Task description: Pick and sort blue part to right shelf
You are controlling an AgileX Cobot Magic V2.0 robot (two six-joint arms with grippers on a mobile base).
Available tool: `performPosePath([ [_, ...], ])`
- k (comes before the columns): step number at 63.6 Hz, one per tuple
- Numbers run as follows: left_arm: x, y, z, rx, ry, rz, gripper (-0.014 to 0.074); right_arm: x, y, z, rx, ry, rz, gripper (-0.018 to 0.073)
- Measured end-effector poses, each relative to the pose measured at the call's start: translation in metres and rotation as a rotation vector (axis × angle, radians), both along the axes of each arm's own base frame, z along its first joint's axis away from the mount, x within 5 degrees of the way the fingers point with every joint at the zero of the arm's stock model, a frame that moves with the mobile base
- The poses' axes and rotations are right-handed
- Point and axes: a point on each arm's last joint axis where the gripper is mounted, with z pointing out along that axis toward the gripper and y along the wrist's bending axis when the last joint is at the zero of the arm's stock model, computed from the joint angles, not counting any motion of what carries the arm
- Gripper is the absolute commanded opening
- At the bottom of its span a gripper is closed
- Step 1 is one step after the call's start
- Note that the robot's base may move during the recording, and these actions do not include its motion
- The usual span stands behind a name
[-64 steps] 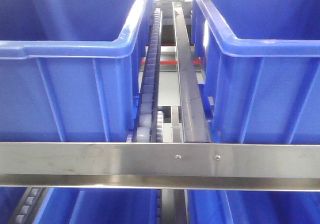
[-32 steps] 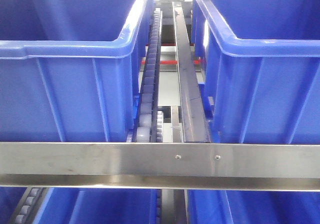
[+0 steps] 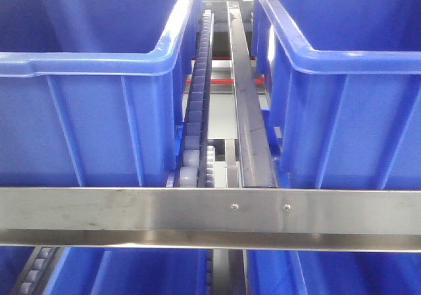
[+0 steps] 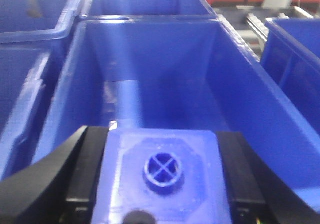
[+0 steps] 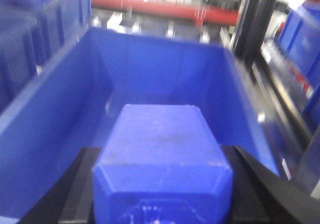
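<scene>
In the left wrist view a blue part [image 4: 162,184], a square block with a round cross-shaped socket on its face, sits between the black fingers [image 4: 85,169] of my left gripper [image 4: 160,134], which is shut on it. It hangs over an open blue bin [image 4: 60,99]. In the right wrist view another blue part [image 5: 162,134], a smooth block with bevelled edges, is clamped in my right gripper [image 5: 162,151], above a deep blue bin [image 5: 45,129]. Neither gripper shows in the front view.
The front view shows two large blue bins [image 3: 85,110] [image 3: 348,104] on a shelf, with a roller track [image 3: 197,110] and a steel rail [image 3: 247,104] between them. A steel crossbar [image 3: 210,216] runs along the front. More blue bins [image 3: 151,272] sit on the level below.
</scene>
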Motion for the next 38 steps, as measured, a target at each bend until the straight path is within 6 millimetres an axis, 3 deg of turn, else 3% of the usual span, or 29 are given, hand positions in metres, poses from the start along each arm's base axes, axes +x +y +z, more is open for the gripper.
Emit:
performPosePath([
  [9,0.043,-0.014,0.017,0.007,0.002,-0.047,0.0241,0.033,0.000,0.000,0.000,0.071,0.000,0.0380],
  [16,0.084,-0.031,0.019,0.017,0.026,-0.081,0.0241,0.062,0.000,0.002,0.000,0.092,0.000,0.0380],
  [28,0.156,-0.055,-0.011,0.043,0.115,-0.085,0.0241,0.106,0.000,-0.005,0.000,0.135,0.000,0.0380],
  [38,0.189,-0.064,-0.039,0.064,0.198,-0.081,0.0241,0.131,0.000,-0.025,0.000,0.197,0.000,0.0380],
])
